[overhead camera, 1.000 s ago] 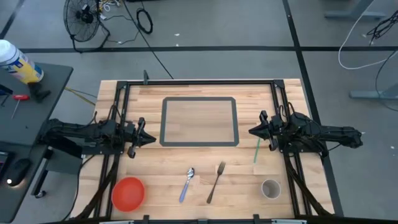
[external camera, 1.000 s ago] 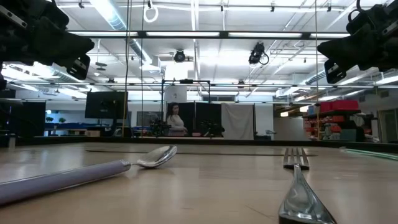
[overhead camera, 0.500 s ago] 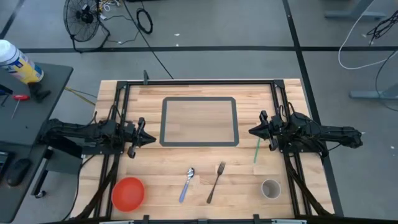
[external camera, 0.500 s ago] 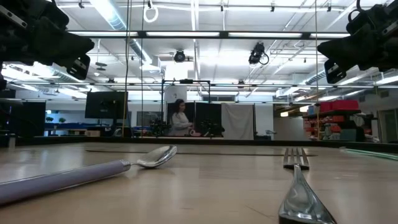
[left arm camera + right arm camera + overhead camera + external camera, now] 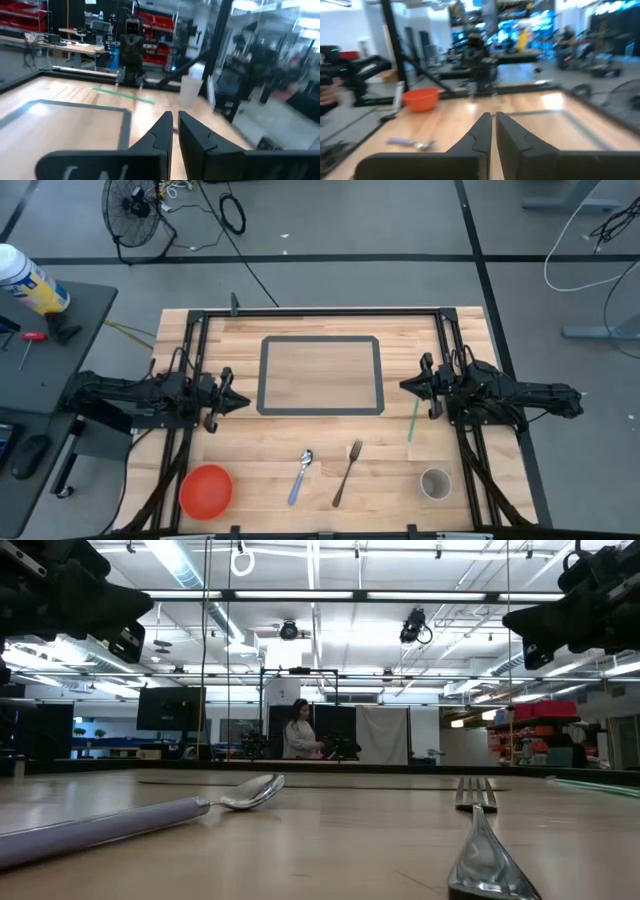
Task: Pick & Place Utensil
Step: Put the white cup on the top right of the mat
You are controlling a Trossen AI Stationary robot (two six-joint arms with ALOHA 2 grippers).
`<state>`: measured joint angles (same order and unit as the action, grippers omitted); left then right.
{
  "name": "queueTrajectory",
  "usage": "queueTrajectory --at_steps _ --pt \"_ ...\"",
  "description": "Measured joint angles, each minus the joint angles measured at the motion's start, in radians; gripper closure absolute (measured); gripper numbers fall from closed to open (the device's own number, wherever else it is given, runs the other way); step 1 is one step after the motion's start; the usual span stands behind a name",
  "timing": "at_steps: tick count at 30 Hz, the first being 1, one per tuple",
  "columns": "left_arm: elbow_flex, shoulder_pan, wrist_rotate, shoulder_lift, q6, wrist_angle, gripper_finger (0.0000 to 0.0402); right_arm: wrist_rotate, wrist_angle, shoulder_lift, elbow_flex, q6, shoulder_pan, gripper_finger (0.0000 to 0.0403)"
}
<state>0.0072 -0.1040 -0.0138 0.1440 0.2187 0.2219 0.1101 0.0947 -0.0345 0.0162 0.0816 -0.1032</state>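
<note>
You are looking at a robotics lab or workshop: red storage bins [image 5: 20,12] on shelves, workbenches [image 5: 55,44], ceiling strip lights [image 5: 310,595], a floor fan [image 5: 133,210], and loose cables [image 5: 232,212] on grey concrete.

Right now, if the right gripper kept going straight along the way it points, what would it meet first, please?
The right gripper points level across the table toward the left gripper, above the taped rectangle. The way looks free up to that opposite gripper, though height is hard to judge.
</note>
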Motion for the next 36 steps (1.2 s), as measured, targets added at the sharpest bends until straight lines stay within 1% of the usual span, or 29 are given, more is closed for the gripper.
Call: queueTrajectory --at_steps 2,4,10,15,17,20,24,30,36 --pt "0.0 0.0 0.002 0.0 0.077 0.014 0.0369 -0.037 0.023 0.0 0.0 -0.016 0.0 0.0371" --pt "0.0 0.0 0.002 0.0 0.126 0.018 0.0369 -0.051 0.036 0.0 0.0 -0.009 0.0 0.0371" --pt "0.0 0.0 0.002 0.0 0.131 0.066 0.0369 -0.05 0.067 0.0 0.0 0.054 0.0 0.0371" --pt "0.0 0.0 0.007 0.0 0.126 0.128 0.0369 -0.05 0.221 -0.004 0.0 0.053 0.0 0.0371" --pt "0.0 0.0 0.03 0.0 0.126 0.138 0.0369 -0.033 0.29 -0.013 0.0 0.064 0.0 0.0371" --pt "0.0 0.0 0.066 0.0 0.126 0.137 0.0369 0.02 0.368 -0.04 0.0 0.068 0.0 0.0371" --pt "0.0 0.0 0.081 0.0 0.137 0.135 0.0369 0.066 0.46 -0.096 0.005 0.074 0.003 0.0371" --pt "0.0 -0.001 0.095 0.0 0.136 0.135 0.0369 0.093 0.46 -0.205 0.071 0.058 0.04 0.0371" --pt "0.0 0.0 0.168 0.0 0.135 0.134 0.0369 0.092 0.372 -0.327 0.168 -0.023 0.085 0.0371"
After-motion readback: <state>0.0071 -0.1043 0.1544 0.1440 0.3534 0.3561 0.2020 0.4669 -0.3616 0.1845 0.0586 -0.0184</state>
